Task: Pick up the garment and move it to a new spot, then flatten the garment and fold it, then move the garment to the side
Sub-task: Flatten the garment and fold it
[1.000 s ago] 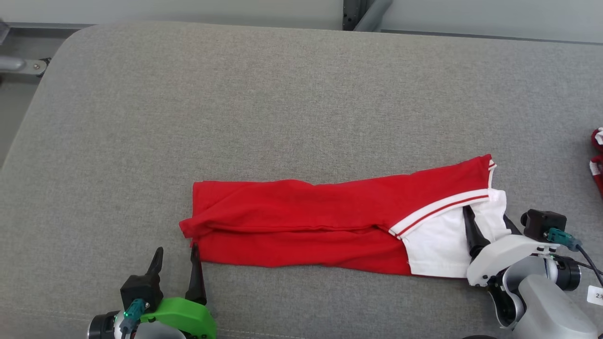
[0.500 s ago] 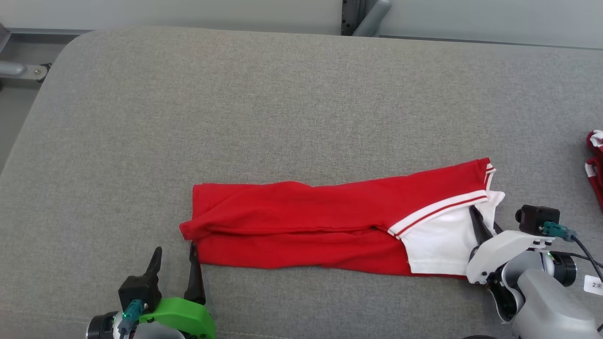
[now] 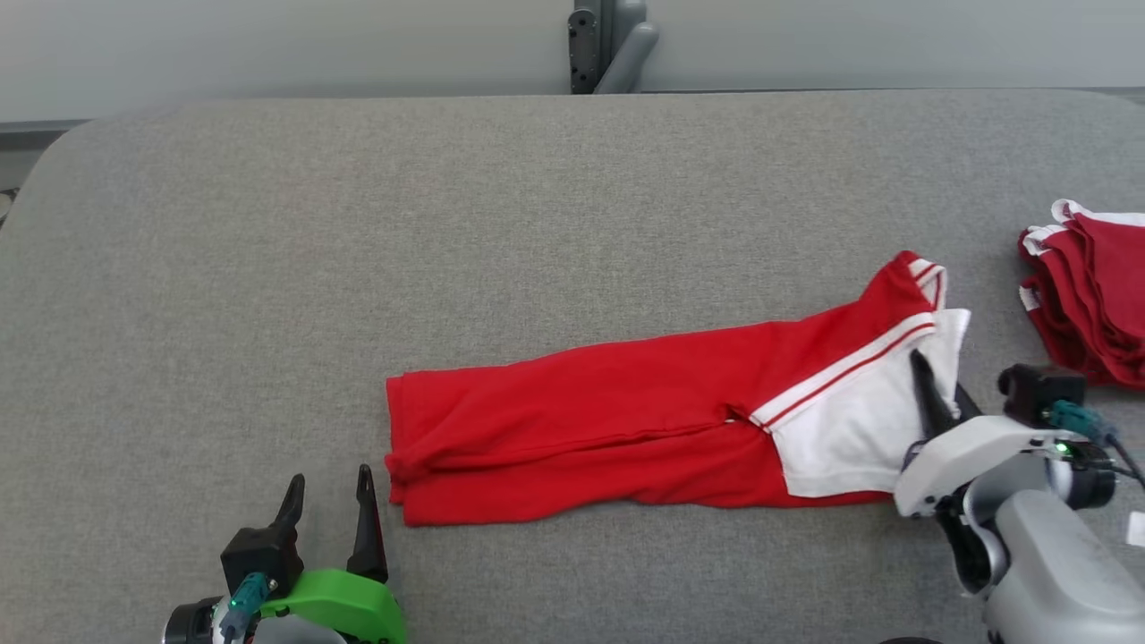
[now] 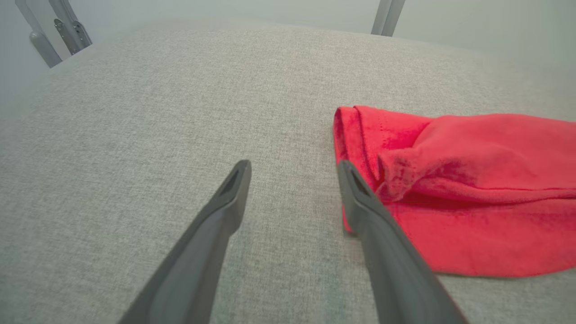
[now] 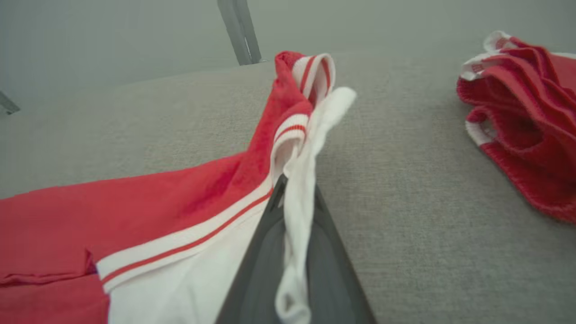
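Note:
The garment (image 3: 626,420) is a red piece with a white panel and striped trim, folded into a long strip across the grey cushion (image 3: 447,224). My right gripper (image 3: 926,371) is shut on the garment's white right edge, and the cloth (image 5: 297,216) runs pinched between its two dark fingers, with the striped end lifted off the surface. My left gripper (image 3: 326,487) stands open just left of the garment's left end (image 4: 387,171), its right finger (image 4: 360,198) beside the red fold and nothing between the fingers.
A pile of folded red and white garments (image 3: 1087,286) lies at the right edge of the cushion, also in the right wrist view (image 5: 526,117). A grey metal post (image 3: 608,45) stands behind the cushion's far edge. Bare cushion stretches to the left and far side.
My right gripper closed on the white edge and pulled it up and to the right; the garment's left end slid right, away from the left gripper. The head camera has also shifted.

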Controlling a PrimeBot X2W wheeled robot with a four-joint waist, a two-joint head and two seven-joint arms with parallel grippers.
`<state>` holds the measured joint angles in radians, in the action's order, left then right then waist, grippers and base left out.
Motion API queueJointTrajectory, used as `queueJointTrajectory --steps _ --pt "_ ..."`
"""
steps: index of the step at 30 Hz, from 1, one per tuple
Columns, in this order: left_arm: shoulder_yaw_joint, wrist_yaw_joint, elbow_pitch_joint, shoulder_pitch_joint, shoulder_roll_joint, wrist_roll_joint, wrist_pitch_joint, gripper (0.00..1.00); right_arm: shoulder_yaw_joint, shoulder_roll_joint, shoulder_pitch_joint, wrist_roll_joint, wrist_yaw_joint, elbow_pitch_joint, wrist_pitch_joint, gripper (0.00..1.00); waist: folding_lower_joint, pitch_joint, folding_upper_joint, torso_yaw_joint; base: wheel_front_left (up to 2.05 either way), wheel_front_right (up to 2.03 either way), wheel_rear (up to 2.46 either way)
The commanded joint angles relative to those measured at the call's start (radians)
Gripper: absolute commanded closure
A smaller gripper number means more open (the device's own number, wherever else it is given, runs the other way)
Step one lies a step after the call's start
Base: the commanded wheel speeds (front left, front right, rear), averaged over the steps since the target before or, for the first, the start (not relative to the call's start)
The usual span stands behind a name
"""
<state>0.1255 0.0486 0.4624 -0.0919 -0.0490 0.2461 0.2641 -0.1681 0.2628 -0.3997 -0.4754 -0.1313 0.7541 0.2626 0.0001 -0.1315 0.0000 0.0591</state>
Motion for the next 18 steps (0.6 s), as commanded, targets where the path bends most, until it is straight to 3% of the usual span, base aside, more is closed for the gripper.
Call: queueJointTrajectory --steps 1,6,11,18 --pt "0.003 0.005 0.002 0.008 -0.004 0.009 0.0 0.0 -0.039 -0.016 0.025 -0.007 0.001 -0.039 0.002 1.0 -0.0001 0.014 0.0 -0.025 0.0 0.0 0.0" --pt "0.022 0.007 0.006 0.011 -0.004 0.022 0.0 0.0 -0.209 -0.018 0.043 -0.074 0.001 -0.21 -0.042 1.0 -0.0001 0.016 0.0 -0.025 0.0 0.0 0.0" --pt "0.069 0.009 0.01 0.003 -0.004 0.049 0.0 0.0 -0.337 -0.029 0.041 -0.166 0.001 -0.365 -0.134 1.0 -0.0001 0.008 0.0 0.033 0.0 0.0 0.0" --pt "0.128 0.022 0.007 -0.02 -0.004 0.073 0.0 0.0 -0.446 -0.072 -0.013 -0.197 0.001 -0.412 -0.204 1.0 -0.0001 -0.015 0.0 0.15 0.0 0.0 0.0"
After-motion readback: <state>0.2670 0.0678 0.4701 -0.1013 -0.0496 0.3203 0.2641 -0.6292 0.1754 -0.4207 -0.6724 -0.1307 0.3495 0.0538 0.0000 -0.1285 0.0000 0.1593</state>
